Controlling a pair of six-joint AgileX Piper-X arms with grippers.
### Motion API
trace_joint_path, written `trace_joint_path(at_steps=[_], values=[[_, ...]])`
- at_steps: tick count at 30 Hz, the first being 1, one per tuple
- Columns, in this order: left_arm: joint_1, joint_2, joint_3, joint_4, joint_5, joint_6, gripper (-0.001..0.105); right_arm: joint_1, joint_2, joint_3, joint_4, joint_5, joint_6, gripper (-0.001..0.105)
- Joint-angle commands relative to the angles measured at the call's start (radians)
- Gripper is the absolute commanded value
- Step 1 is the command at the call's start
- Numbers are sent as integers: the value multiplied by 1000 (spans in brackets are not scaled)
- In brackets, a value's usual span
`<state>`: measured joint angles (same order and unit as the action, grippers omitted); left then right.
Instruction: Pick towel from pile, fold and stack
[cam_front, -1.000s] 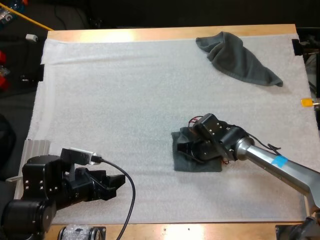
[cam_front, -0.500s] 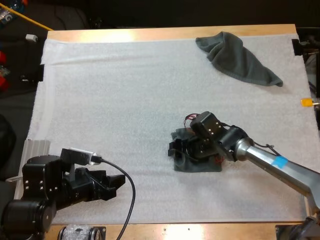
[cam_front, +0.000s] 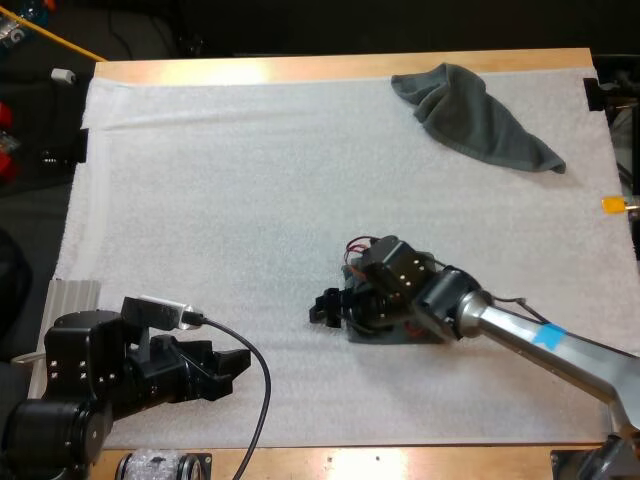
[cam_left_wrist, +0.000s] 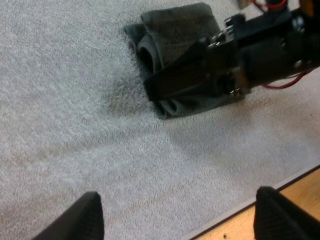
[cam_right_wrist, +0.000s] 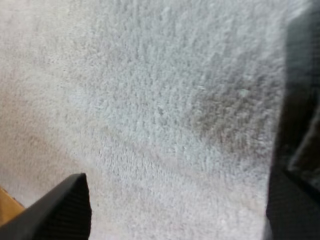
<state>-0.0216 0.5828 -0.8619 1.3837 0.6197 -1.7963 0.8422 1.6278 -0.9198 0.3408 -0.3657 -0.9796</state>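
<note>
At seven o'clock my left gripper (cam_front: 238, 370) hovers over the fuzzy white mat (cam_front: 220, 200), fingers wide, holding nothing. Just right of centre lies one folded towel (cam_left_wrist: 175, 30), a dark grey-green, thick, soft rectangle. My right gripper (cam_front: 322, 307) is at its nine-o'clock edge, fingers apart over bare mat. At one o'clock lies one crumpled towel (cam_front: 480, 120), a limp wedge.
</note>
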Motion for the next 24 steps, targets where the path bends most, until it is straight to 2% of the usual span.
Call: trace_joint_path(at_steps=[1,11,16,19,22,24], values=[[2,-5,-2,2,-2,-1,61,7,17,-5,-20,-5,19,71],[2,-5,-2,2,-2,-1,61,19,60,-8,-31,-23,23,71],[2,-5,-2,2,-2,8,61,22,-20,-8,-21,-33,-51,71],[2,-5,-2,2,-2,7,61,22,-95,-8,20,29,-83,71],[2,-5,-2,2,-2,7,61,22,-179,-8,105,124,-122,71],[2,-5,-2,2,-2,7,61,22,-232,-8,165,149,-150,71]])
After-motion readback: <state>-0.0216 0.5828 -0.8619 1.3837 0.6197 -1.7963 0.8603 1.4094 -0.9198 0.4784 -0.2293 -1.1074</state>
